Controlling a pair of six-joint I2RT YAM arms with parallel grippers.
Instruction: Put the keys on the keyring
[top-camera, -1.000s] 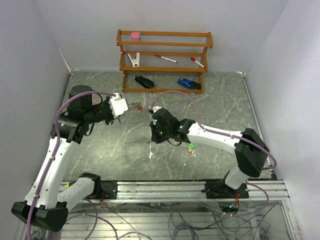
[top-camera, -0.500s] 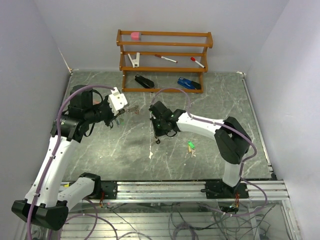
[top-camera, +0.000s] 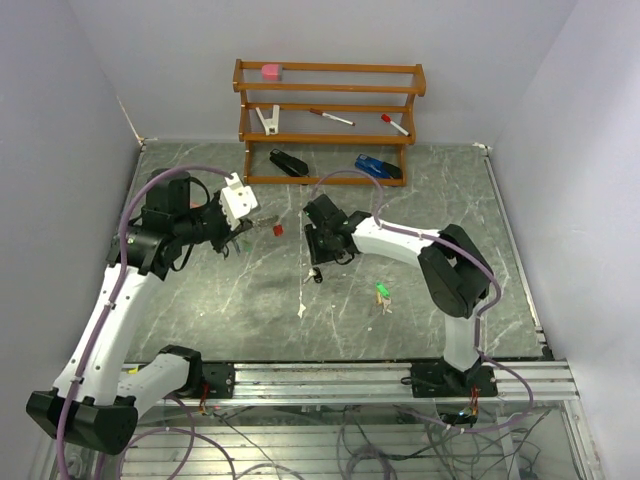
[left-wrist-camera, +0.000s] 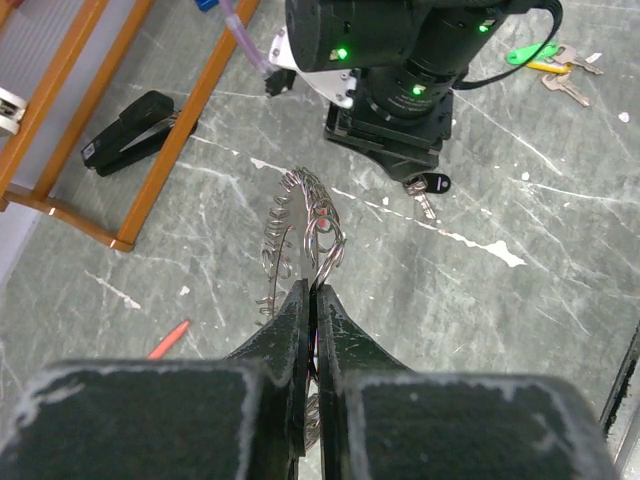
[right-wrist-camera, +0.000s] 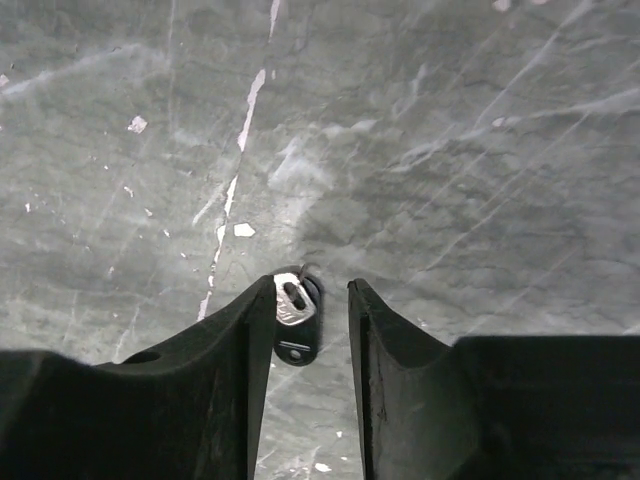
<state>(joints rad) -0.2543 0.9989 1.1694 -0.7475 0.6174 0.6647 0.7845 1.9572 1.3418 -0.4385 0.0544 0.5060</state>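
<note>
- The right claw stands over the counter w/ its fingers apart. Between them is a black-headed key, i.e. the key is directly ahead of this claw, closer to the finger at the left of the right wrist view.
- The long axis of the key runs approx. bottom to top of that frame, along the fingers, w/ the black head toward the bottom and the silver part toward the tips.
- The left wrist view shows the same key flat on the counter just below the right wrist housing, so I judge it is lying there and is not gripped.
- The left claw is clamped together on the wire of the keyring and holds it up in the air, mid-left of the top view. It is well apart from the black key, so the right arm is much nearer.
- A green key and some silver ones lie on the counter lower right of the black one, near to no claw.
- Hard to see: whether the key touches the left-of-frame finger, and where the ring's opening is. In the top view the ring is too small to read.
</note>
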